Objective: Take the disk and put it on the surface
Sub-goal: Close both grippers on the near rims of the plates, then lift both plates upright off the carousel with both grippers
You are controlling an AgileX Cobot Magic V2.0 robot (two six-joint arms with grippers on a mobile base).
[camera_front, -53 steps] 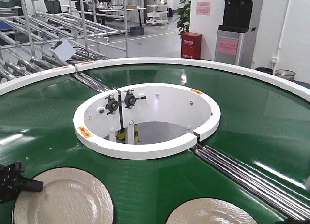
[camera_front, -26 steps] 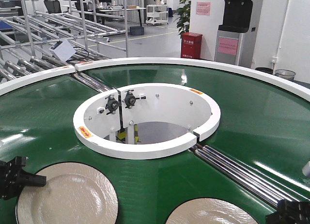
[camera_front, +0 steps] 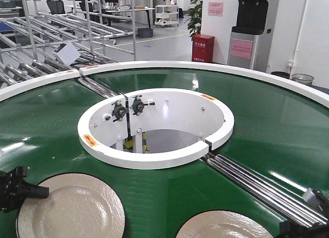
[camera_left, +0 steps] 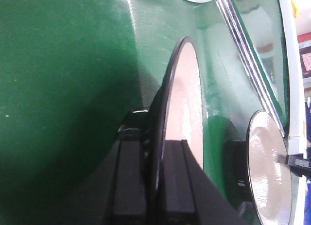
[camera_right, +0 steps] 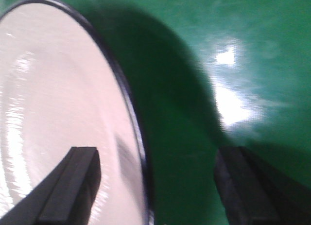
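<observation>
Green belt (camera_front: 267, 130) fills the front view. At lower left, the left gripper (camera_front: 36, 190) reaches in level to the left disk (camera_front: 72, 207); only its wrist view shows the fingers clamping the rim. At lower right, the right gripper (camera_right: 158, 159) gapes astride the right disk (camera_right: 58, 113) rim.

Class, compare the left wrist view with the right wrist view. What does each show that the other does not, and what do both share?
Left wrist only: the left end effector shut on the rim of the left pale round dark-rimmed disc, and shiny steel rollers. Right wrist only: the right end effector seen open, straddling the rim of the right pale round dark-rimmed disc. Both: that right disc and the glossy green conveyor belt.
</observation>
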